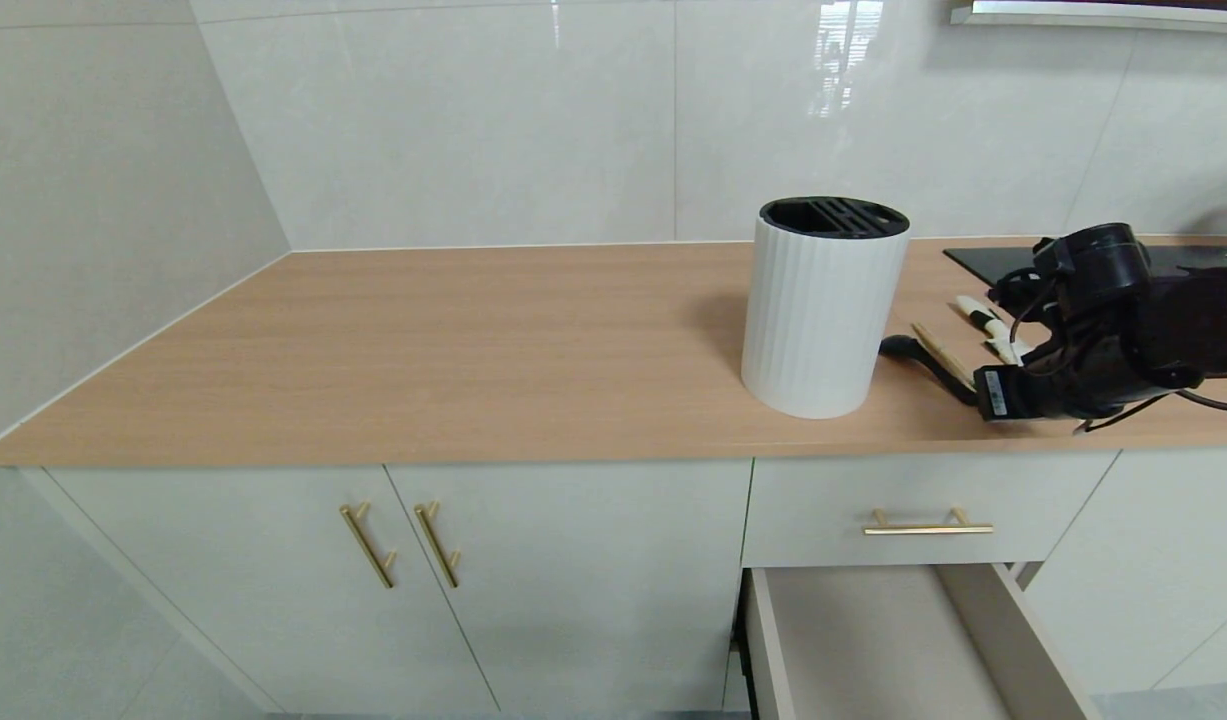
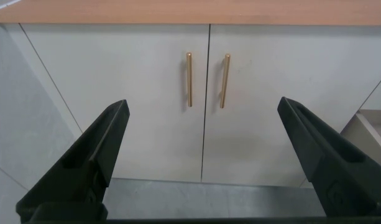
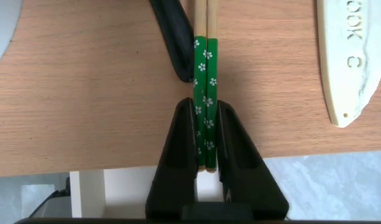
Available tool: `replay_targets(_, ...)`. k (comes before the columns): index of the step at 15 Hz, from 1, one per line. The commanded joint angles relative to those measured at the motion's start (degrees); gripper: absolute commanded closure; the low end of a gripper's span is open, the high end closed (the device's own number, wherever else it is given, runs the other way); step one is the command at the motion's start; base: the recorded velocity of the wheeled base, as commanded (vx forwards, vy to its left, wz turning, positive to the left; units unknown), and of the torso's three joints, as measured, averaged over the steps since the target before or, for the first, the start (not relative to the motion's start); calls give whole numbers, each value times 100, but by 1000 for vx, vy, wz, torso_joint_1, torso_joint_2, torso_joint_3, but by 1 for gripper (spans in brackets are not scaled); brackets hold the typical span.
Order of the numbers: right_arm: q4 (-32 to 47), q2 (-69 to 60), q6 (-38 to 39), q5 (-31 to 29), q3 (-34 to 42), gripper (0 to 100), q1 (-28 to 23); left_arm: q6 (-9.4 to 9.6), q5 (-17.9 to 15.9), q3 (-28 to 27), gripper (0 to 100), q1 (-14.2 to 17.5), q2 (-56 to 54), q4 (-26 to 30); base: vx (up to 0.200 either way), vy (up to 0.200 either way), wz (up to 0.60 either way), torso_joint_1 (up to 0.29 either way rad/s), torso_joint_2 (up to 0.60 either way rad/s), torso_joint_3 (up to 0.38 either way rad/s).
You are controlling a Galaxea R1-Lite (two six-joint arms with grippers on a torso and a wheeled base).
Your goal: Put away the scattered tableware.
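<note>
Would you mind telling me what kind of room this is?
Probably a kitchen: a wooden countertop over white cabinets, a tiled wall, and a white utensil holder beside chopsticks.

Kitchen: tiled wall [image 1: 473,120], wooden counter [image 1: 423,340], cabinets [image 1: 273,570].

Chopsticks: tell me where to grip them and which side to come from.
Grip the green flowered ends of the chopsticks, coming in from the front edge of the counter. They lie side by side, ends at that edge, so the right pincer closes across both; it is shut there.
</note>
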Motion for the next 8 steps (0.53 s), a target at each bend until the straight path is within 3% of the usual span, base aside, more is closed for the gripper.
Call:
replay_targets(1,14,-238,34,1,22,100,2,-2,2,1,0,2,9,-1,0,0,0,0,0,0)
replay_targets(5,14,-1108,140,-7,461,100,2,-2,2,1,0,2,9,-1,0,0,0,0,0,0)
replay_targets(8,216,-2400,263,-25,1323,100,196,-2,2,1,0,2,9,-1,0,0,0,0,0,0)
